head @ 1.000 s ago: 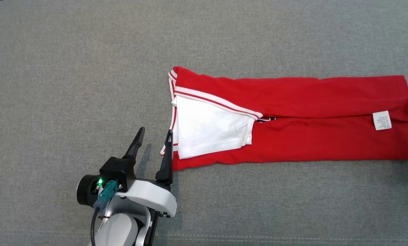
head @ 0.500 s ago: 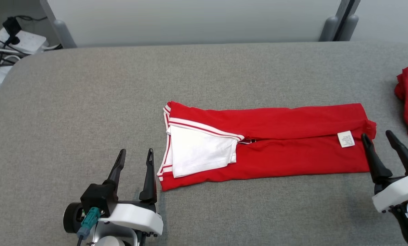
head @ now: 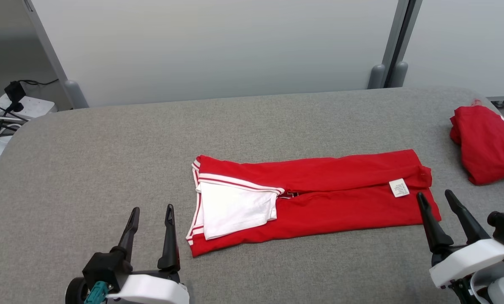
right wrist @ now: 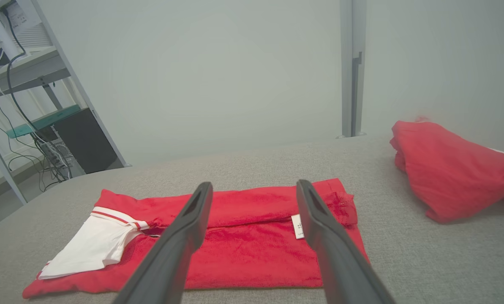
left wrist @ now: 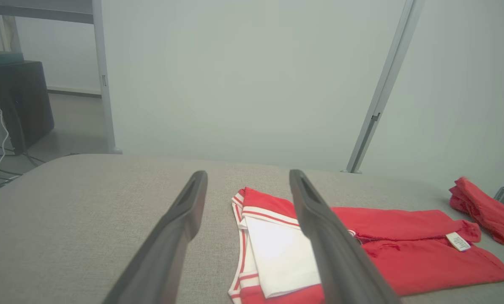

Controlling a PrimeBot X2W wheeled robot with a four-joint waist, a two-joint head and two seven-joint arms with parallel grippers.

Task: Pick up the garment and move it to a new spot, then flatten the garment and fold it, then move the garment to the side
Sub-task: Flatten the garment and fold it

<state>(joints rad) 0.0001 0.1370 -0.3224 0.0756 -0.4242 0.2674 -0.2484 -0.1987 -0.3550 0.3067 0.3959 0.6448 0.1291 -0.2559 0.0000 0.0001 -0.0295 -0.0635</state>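
My left gripper (head: 152,208) and right gripper (head: 434,193) are both open and empty. The folded red garment (head: 340,198) lies between them on the gray table (head: 108,147).

left claw (head: 152,208), right claw (head: 433,193) (both agape)

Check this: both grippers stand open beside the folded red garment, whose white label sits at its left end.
Wrong end: the label sits at the garment's right end, by the right gripper, as the head view shows. The rest holds.
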